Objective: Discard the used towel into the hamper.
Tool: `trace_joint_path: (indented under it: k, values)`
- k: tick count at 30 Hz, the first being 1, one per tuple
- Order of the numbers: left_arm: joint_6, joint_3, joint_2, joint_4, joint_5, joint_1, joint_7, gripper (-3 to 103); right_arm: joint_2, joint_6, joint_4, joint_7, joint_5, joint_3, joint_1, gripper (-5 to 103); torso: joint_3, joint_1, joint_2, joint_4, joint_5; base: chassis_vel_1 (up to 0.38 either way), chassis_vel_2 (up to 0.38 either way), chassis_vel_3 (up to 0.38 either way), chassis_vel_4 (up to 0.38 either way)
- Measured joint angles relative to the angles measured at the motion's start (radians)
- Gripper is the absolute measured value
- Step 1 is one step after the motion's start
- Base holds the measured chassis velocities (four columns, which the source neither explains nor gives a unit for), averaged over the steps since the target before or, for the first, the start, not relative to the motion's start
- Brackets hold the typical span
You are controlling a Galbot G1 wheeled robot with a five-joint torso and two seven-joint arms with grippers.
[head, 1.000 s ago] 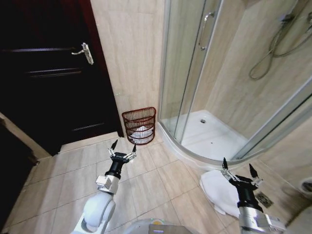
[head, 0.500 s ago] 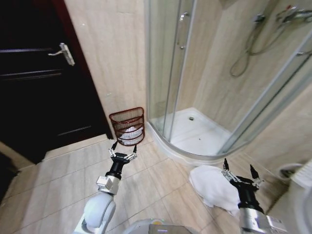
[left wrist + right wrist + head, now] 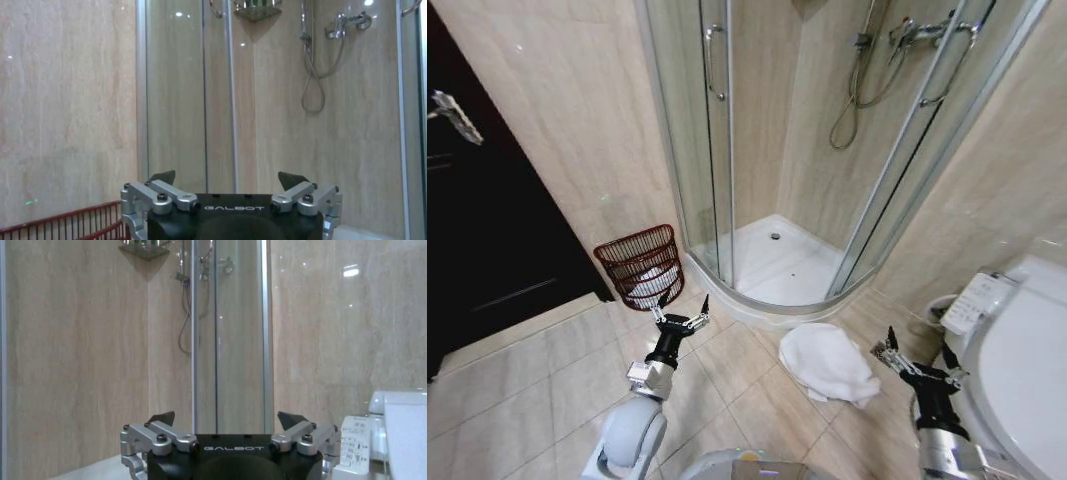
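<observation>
A crumpled white towel (image 3: pixel 827 362) lies on the tiled floor in front of the shower tray. The hamper (image 3: pixel 641 264), a dark red-brown wire basket with something white inside, stands against the wall between the dark door and the shower; its rim (image 3: pixel 63 221) also shows in the left wrist view. My left gripper (image 3: pixel 682 306) is held open above the floor, just in front of the hamper. My right gripper (image 3: pixel 923 358) is open too, raised at the right, beside the towel's right edge. Both hold nothing.
A glass corner shower cabin (image 3: pixel 772 160) with a white tray (image 3: pixel 777 262) fills the middle. A dark door (image 3: pixel 477 230) is at the left. A white toilet (image 3: pixel 1017 350) with a side control panel (image 3: pixel 970 303) crowds the right. Open tile floor lies between hamper and towel.
The whole view has swung to the right: door and hamper have slid left, and the toilet has come into view. Both grippers stay open in the same raised pose.
</observation>
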Motion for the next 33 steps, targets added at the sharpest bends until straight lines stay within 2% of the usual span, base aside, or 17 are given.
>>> trace_joint_path:
  k: [33]
  values:
    - [0.006, 0.011, -0.009, -0.019, 0.013, 0.012, -0.015, 100, 0.000, -0.010, 0.019, 0.017, 0.017, 0.002, -0.018, 100, 0.000, 0.000, 0.000, -0.0002, 0.0000, -0.009, -0.006, 0.010, 0.008]
